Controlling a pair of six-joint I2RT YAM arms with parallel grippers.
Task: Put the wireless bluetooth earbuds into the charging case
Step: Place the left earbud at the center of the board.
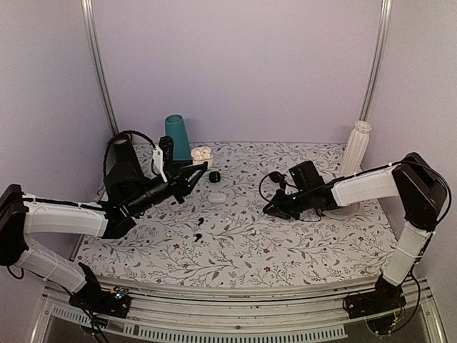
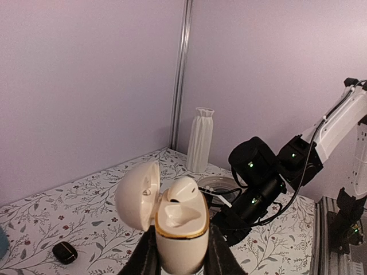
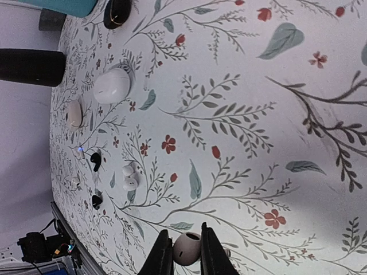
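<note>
The charging case [image 2: 182, 232] is glossy white with a gold rim. My left gripper [image 2: 180, 255] is shut on its body and holds it upright above the table, lid [image 2: 137, 196] swung open to the left. One white earbud [image 2: 184, 190] sits in the far hollow; the near hollow is bare. From above, the case [image 1: 202, 153] shows at the tip of my left gripper [image 1: 197, 170]. My right gripper [image 3: 186, 252] is shut on a second white earbud [image 3: 186, 246], just over the floral cloth. In the top view my right gripper [image 1: 269, 209] is right of centre, apart from the case.
A pair of white earbuds [image 3: 130, 176], two black earbuds [image 3: 96, 161] [image 3: 97, 200], a closed white case [image 3: 112, 86] and a black case [image 3: 117, 11] lie on the cloth. At the back stand a teal cup [image 1: 177, 137], a black cylinder [image 1: 123, 146] and a white vase [image 1: 357, 146].
</note>
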